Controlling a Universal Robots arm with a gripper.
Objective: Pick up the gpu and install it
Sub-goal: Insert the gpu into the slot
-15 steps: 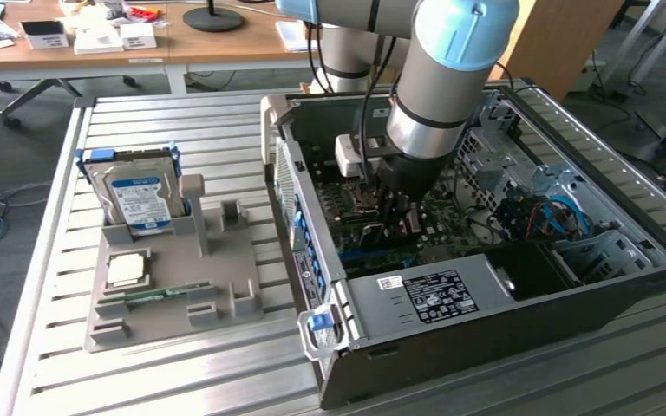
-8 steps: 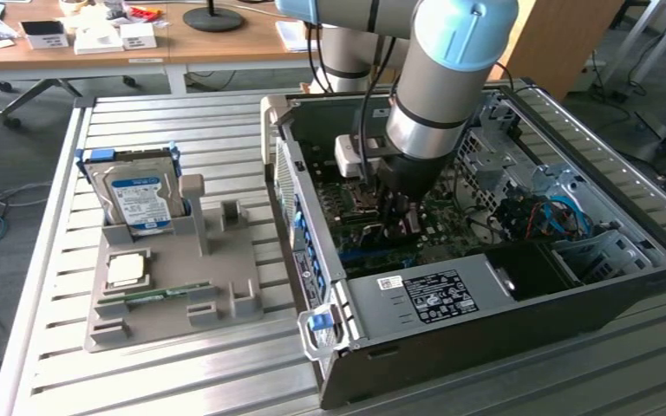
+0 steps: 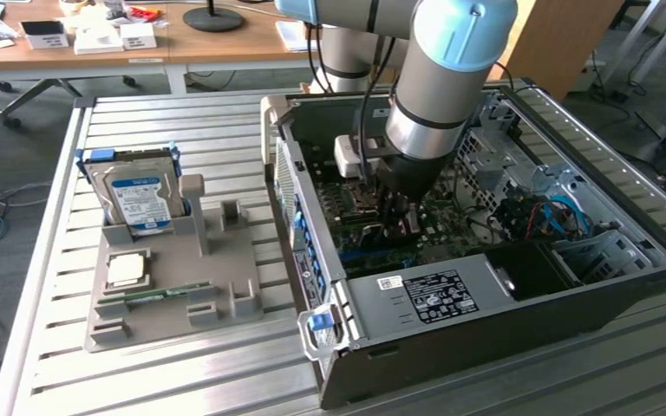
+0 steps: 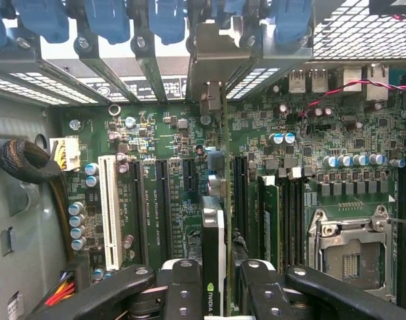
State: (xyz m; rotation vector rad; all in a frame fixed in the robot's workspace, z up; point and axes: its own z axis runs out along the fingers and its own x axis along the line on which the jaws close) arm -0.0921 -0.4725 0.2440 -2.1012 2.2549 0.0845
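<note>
Black gripper, jaws narrowed on the gpu, holding it edge-on, upright, low over the green motherboard inside the open computer case. Card's silver bracket stands at the rear slot openings. Case lies on its side on the slatted metal worktop. Grey parts tray, at 9 o'clock of the case, carries an upright hard drive, a memory stick, a processor chip.

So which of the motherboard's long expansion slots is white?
The long white expansion slot nearest the black sleeved cable bundle; the other slots are black, and the upright gpu stands beyond them.
</note>
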